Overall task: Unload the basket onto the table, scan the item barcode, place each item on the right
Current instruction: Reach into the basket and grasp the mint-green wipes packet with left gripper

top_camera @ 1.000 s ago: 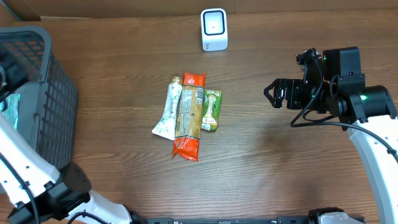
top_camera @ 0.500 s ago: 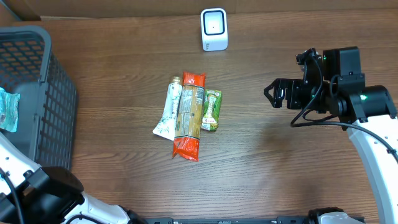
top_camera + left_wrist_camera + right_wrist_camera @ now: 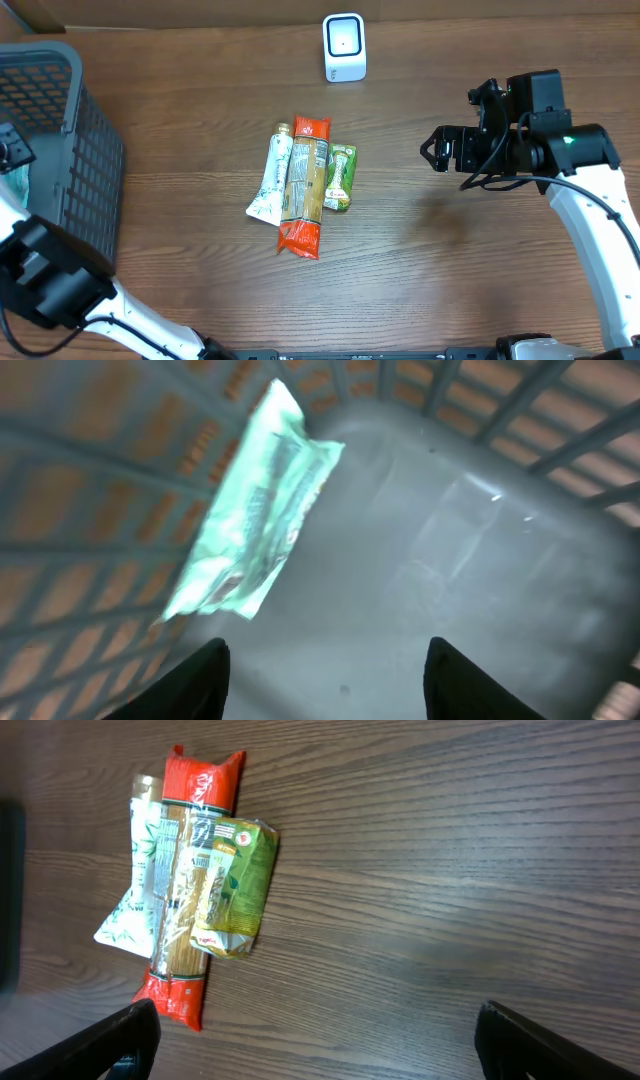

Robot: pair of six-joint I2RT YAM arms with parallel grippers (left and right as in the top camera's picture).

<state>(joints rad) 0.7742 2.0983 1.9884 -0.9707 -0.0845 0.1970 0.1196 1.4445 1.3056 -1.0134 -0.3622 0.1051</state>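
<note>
At the middle of the wooden worktop [image 3: 450,270], three items side by side and touching: a white tube [image 3: 270,180] on the left in the overhead view, a long red-ended spaghetti pack [image 3: 305,185] in the centre, a small green pouch [image 3: 341,177] on the right. Beyond them, near the far edge, a white scanner [image 3: 344,47], upright, well apart from the row.

To the right of the items, the right claw [image 3: 431,150]: released, spread wide, grasping nothing, above bare wood. From its wrist camera, all three items up and to the left, clear of both fingers [image 3: 120,1040].

At the left edge, a dark mesh basket [image 3: 95,170]. Inside it, the left claw [image 3: 325,680]: released too, dark tips apart with nothing between them, above the grey basket floor. Against the basket wall, a mint-green packet [image 3: 250,510], lying free of the claw.
</note>
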